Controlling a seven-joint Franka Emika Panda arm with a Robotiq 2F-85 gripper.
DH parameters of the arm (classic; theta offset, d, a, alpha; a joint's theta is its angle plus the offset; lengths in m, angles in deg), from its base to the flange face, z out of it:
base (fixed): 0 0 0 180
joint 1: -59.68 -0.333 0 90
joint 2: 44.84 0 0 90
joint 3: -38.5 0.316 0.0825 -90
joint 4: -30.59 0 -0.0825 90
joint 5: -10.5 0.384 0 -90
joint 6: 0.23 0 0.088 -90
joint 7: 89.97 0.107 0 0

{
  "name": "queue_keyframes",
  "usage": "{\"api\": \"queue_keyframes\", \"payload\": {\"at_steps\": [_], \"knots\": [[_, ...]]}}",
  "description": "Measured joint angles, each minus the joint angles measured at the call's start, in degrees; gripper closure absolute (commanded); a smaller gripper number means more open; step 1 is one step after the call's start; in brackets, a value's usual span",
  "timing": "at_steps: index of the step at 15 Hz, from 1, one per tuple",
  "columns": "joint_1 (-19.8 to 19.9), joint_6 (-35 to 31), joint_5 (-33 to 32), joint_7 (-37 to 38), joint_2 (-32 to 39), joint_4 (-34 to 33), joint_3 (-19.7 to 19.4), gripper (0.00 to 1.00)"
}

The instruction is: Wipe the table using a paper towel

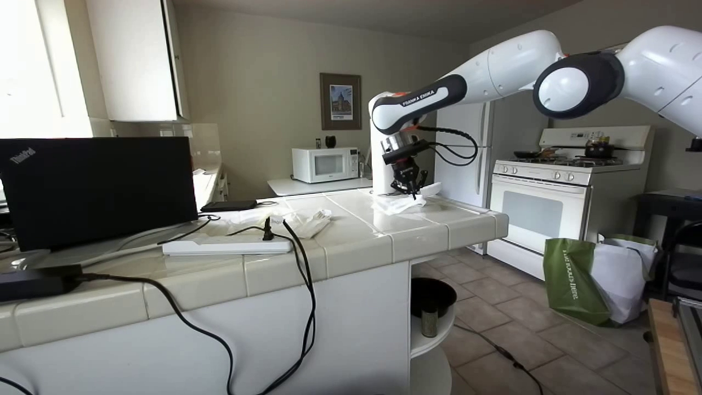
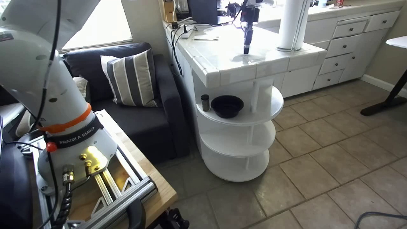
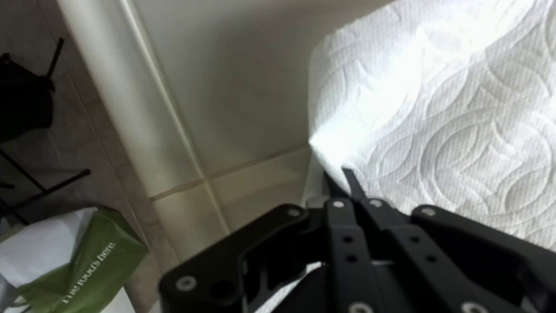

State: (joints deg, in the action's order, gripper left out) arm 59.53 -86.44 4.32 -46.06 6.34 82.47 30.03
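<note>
The table is the long counter with a pale tiled top, in both exterior views (image 1: 356,241) (image 2: 241,71) and the wrist view (image 3: 243,87). A tall white roll of paper towel stands upright on it, behind my gripper in an exterior view (image 1: 379,164) and beside it in an exterior view (image 2: 291,25). My gripper (image 1: 414,193) (image 2: 246,51) points down, low over the counter near its end. In the wrist view its fingers (image 3: 341,176) are closed on an edge of a white embossed paper towel sheet (image 3: 456,130). The sheet (image 1: 396,204) lies on the tiles; whether it joins the roll is hidden.
A black laptop (image 1: 98,192), a white power strip (image 1: 227,248), black cables and a crumpled whitish bag or paper (image 1: 310,222) lie along the counter. Open shelves (image 2: 254,119) hold a black bowl (image 2: 227,106) under the counter end. A green bag (image 1: 573,280) stands on the floor.
</note>
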Motion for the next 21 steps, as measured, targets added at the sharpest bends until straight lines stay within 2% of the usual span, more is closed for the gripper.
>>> {"api": "queue_keyframes", "payload": {"at_steps": [4,7,10,14,18,21], "knots": [[3.15,0.73,0.89,5.87,1.37,-2.27,-1.26,1.00],[4.06,6.15,0.37,8.47,2.49,-3.82,-2.59,1.00],[4.13,13.39,-0.40,8.06,3.28,-4.30,-3.08,1.00],[3.71,20.59,-0.87,3.05,4.10,-4.58,-2.42,1.00],[1.86,21.17,-1.68,-0.43,4.56,-5.40,-0.96,1.00],[-0.62,18.59,-1.97,-0.41,4.90,-6.83,-0.37,1.00]]}}
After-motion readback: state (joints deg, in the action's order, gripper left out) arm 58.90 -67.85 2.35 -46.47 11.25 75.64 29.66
